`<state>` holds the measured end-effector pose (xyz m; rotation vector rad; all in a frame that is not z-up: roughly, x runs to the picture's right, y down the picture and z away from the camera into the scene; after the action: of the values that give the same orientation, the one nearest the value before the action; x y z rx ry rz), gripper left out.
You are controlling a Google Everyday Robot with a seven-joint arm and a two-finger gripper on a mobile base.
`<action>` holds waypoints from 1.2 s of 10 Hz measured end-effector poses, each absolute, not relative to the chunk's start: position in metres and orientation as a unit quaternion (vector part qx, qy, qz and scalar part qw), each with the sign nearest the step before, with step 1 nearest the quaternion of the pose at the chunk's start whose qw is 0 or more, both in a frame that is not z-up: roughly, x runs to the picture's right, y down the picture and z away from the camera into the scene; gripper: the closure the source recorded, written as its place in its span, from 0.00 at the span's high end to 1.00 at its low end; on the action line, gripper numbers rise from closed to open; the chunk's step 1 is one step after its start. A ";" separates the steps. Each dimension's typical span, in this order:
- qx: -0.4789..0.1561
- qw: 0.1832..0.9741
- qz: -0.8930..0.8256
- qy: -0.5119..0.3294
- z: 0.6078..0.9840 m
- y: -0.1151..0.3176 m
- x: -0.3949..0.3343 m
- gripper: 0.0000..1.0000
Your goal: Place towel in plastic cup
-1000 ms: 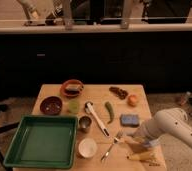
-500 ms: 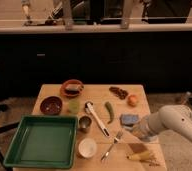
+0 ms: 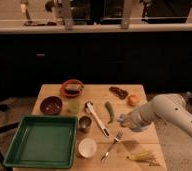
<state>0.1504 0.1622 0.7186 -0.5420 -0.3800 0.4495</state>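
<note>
End effector (image 3: 125,120) pressed together, rt side of table (image 3: 100,93); green pepper (image 3: 109,111) & white utensil (image 3: 97,118) btwn it & plastic cup (image 3: 73,106).

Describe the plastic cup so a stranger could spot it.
On the wooden table, look beyond the green tray's far right corner. The plastic cup sits between the dark red bowl and the white spatula, left of the gripper. It is pale green and translucent, unlike the shiny metal cup.

Arm (image 3: 161,111) swung in over table (image 3: 96,95); claw (image 3: 124,120), shut, now beside grn pepper (image 3: 109,111).
</note>
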 end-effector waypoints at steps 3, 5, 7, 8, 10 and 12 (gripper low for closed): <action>-0.264 0.921 0.220 -0.184 0.718 0.163 0.152 0.00; -0.264 0.921 0.220 -0.184 0.719 0.163 0.152 0.00; -0.264 0.921 0.221 -0.184 0.718 0.163 0.152 0.00; -0.267 0.919 0.221 -0.187 0.719 0.163 0.151 0.00; -0.276 0.912 0.218 -0.210 0.719 0.160 0.139 0.00; -0.284 0.904 0.213 -0.239 0.718 0.153 0.110 0.00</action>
<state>0.1096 0.1534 0.7179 -0.5874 -0.4949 0.4402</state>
